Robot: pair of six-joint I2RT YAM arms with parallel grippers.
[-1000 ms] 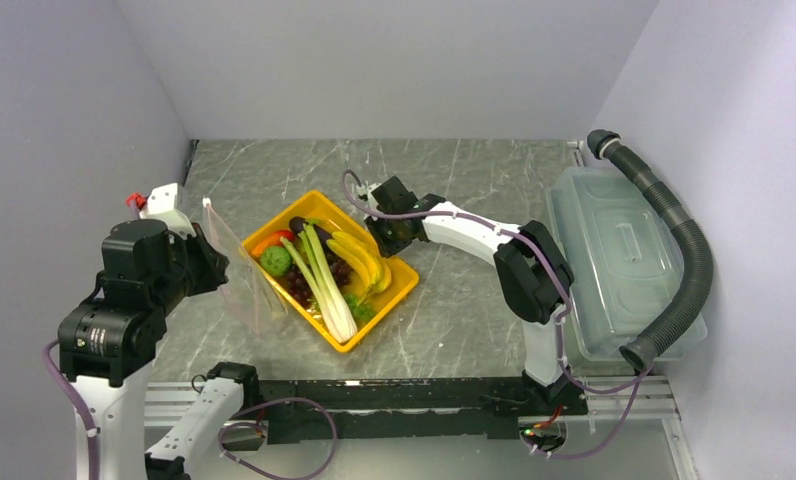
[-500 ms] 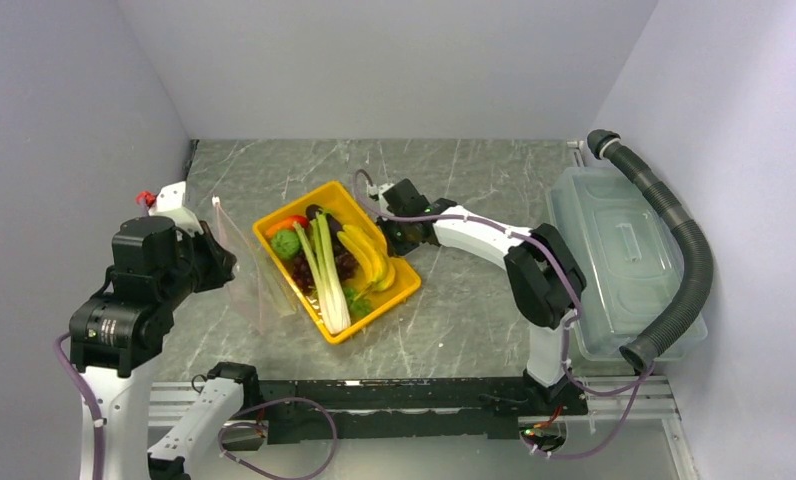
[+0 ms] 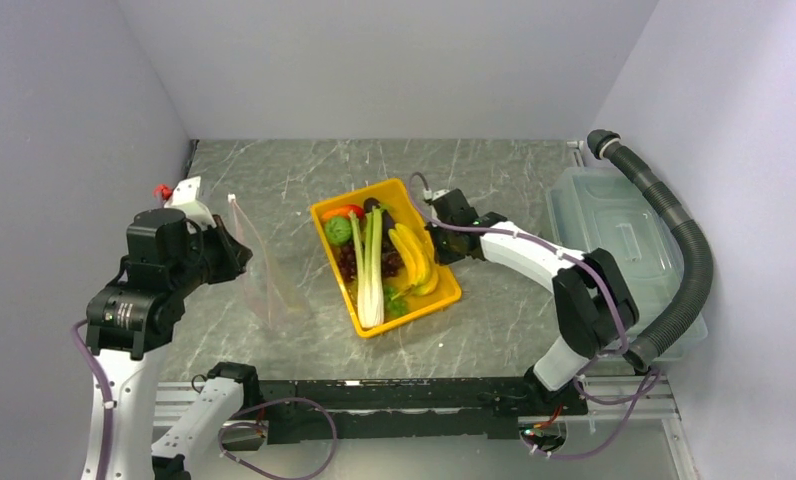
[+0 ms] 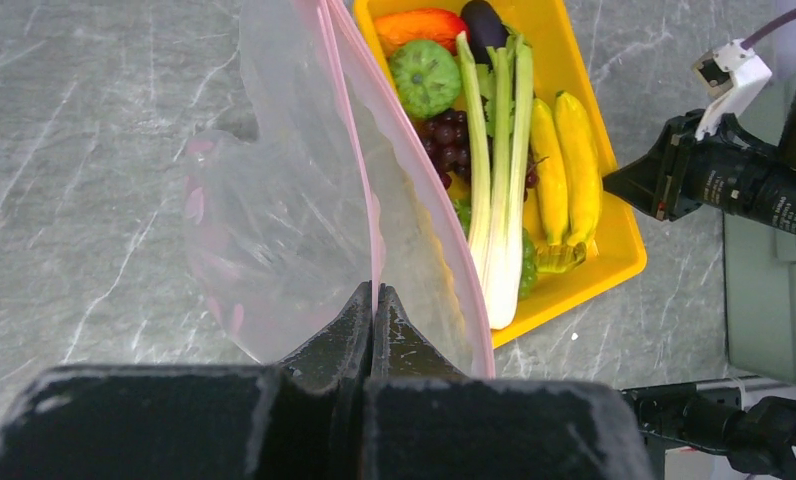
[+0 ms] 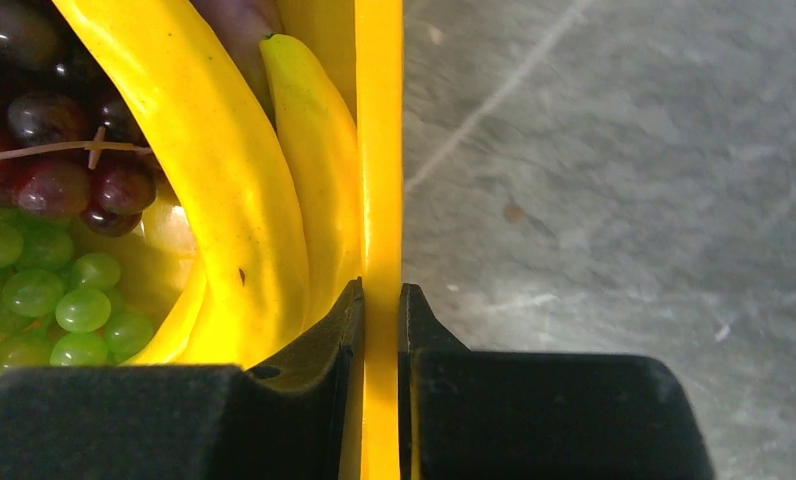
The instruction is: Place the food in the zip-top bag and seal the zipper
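bag (image 4: 274,230), perhaps zipper (image 4: 366,190), in left gripper (image 4: 372,300), bananas (image 5: 214,150) beside right gripper (image 5: 382,300) on tray (image 5: 379,120)

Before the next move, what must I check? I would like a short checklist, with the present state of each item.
1. Left pincer shut on the edge of the zip-top bag: ok.
2. Right pincer shut on the rim of the yellow tray: ok.
3. Zipper unsealed, its two strips apart: ok.
4. Food all lying in the tray: ok.
5. Bag mouth wide enough for the celery: cannot tell.
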